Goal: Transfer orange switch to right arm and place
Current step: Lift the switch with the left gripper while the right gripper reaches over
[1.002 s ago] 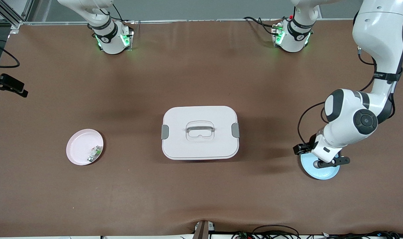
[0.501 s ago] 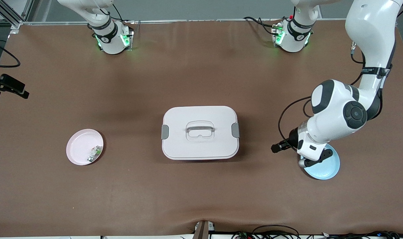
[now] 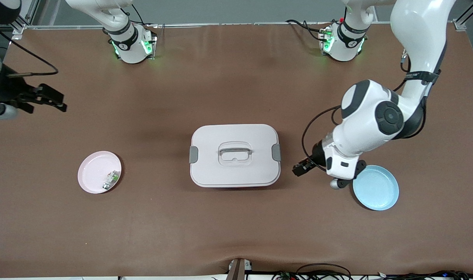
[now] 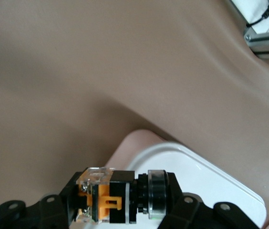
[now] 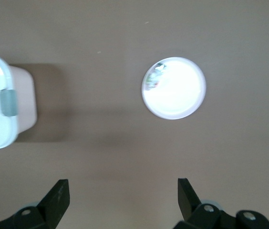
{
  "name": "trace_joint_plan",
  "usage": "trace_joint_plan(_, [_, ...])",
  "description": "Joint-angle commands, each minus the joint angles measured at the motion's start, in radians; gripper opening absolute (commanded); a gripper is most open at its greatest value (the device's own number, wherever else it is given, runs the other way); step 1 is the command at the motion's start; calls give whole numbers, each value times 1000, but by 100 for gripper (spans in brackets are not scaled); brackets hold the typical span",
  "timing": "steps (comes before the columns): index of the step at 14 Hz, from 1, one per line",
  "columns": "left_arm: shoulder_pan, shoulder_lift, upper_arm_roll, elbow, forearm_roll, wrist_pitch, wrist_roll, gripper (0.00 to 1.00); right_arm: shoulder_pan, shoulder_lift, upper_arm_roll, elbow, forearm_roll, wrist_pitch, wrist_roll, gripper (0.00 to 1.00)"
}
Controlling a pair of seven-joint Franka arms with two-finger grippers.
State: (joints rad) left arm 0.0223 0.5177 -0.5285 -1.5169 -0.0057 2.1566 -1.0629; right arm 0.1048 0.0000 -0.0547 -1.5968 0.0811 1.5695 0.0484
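A: Front view first. Where is the left gripper point(image 3: 304, 168)?

B: In the air over bare table point(image 3: 236, 233), between the box point(image 3: 234, 155) and the blue plate point(image 3: 375, 188). Its fingers are hard to read from here. The blue plate lies at the left arm's end of the table.

A: And the right gripper point(image 3: 51, 100)?

B: High over the right arm's end of the table. A pink plate point(image 3: 99, 172) lies below it, nearer the camera, with a small green-and-white part point(image 3: 110, 179) in it.

A: Left wrist view?

B: The left gripper point(image 4: 118, 200) is clamped on the switch point(image 4: 118, 195). Its orange piece, clear end and round cap sit between the fingers point(image 4: 53, 210). The box point(image 4: 206, 181) lies underneath, past its corner.

A: Right wrist view?

B: The right gripper point(image 5: 122, 198) has its fingers point(image 5: 58, 198) spread wide with nothing between them. It looks down on the pink plate point(image 5: 173, 88) and one end of the box point(image 5: 1, 102).
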Motion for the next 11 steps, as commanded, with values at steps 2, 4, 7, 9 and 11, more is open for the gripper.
trace_joint_plan(2, [-42,27,1,72,-19,-23,-93,0,29,3,-7,-18,142,-8,71,100])
trace_joint_plan(4, [-48,32,1,86,-49,-21,-132,0,41,2,-7,-57,237,15,134,100])
trace_joint_plan(7, [-82,32,1,101,-77,-15,-201,0,111,2,-7,-103,272,95,205,100])
trace_joint_plan(9, [-108,41,1,121,-79,-12,-256,0,182,2,-5,-129,281,168,272,100])
trace_joint_plan(11, [-134,59,1,148,-95,-11,-317,0,231,2,-7,-163,345,251,327,100])
